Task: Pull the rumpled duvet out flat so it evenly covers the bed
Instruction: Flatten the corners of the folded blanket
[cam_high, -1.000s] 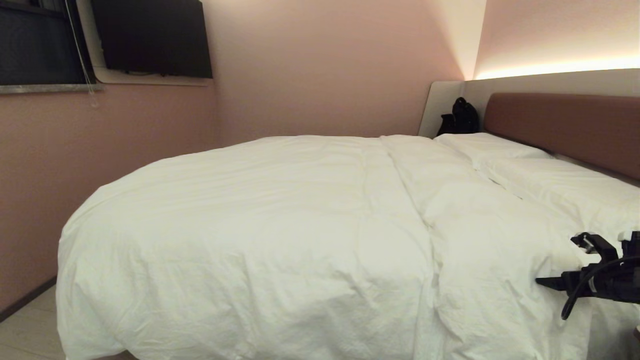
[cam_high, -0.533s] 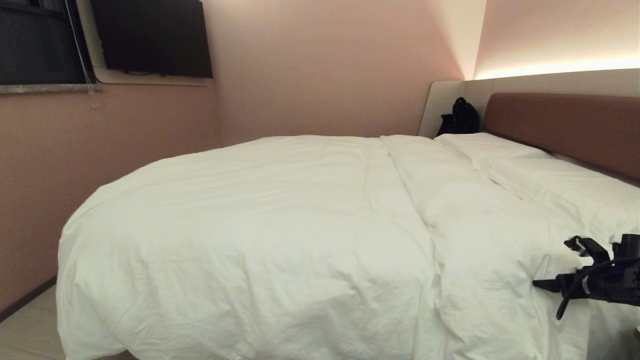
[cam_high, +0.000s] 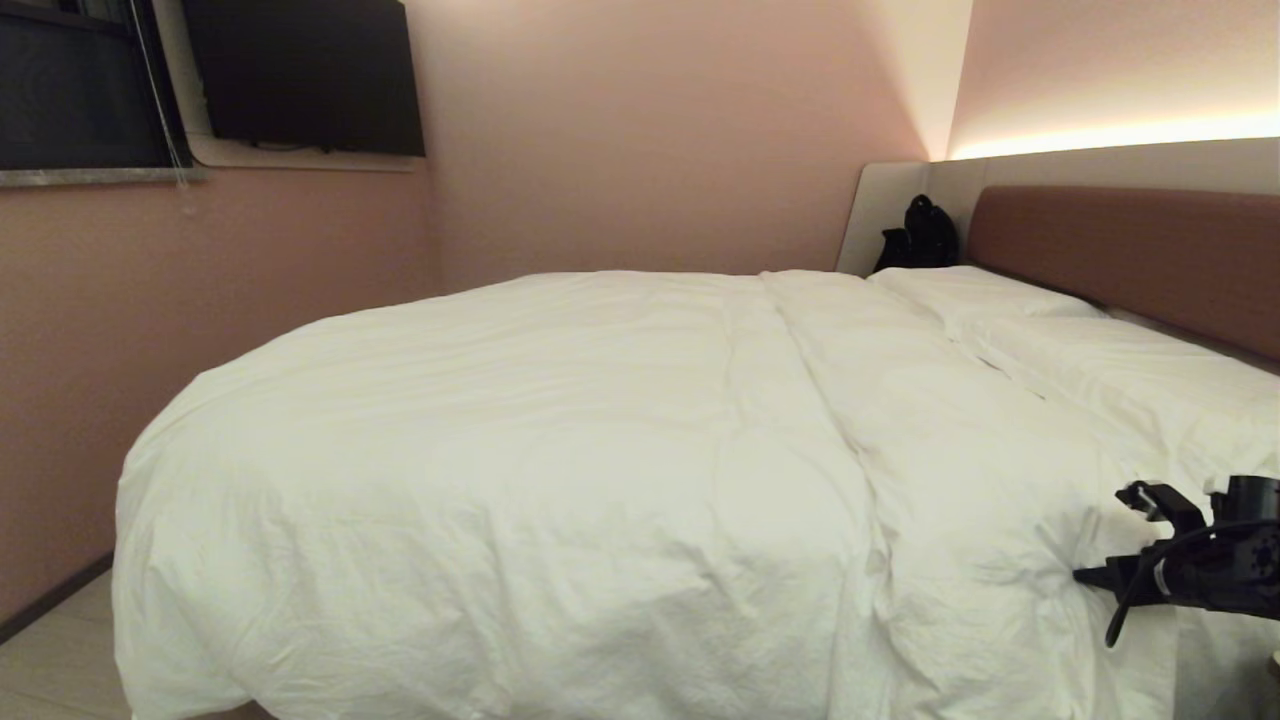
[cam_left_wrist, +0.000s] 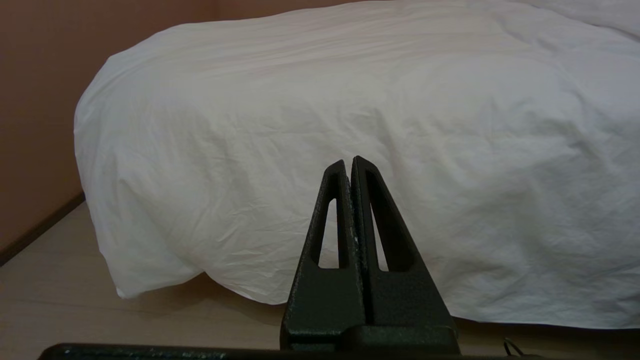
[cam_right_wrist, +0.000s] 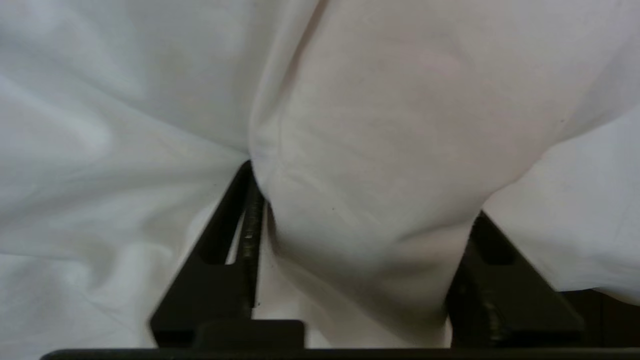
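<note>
Walls: pink wall from 9 to 12 o'clock.
Screen: dark wall-mounted panel at 11 o'clock.
Window: dark pane at 10 o'clock.
Floor: pale boards at 8 o'clock.
Light: warm strip at 2 o'clock.
Bag: black, at 1 o'clock.

I see my right pincer reaching in level from the right edge with fingers spread around a fold, while my left pincer sits parked, fingers pressed together.
</note>
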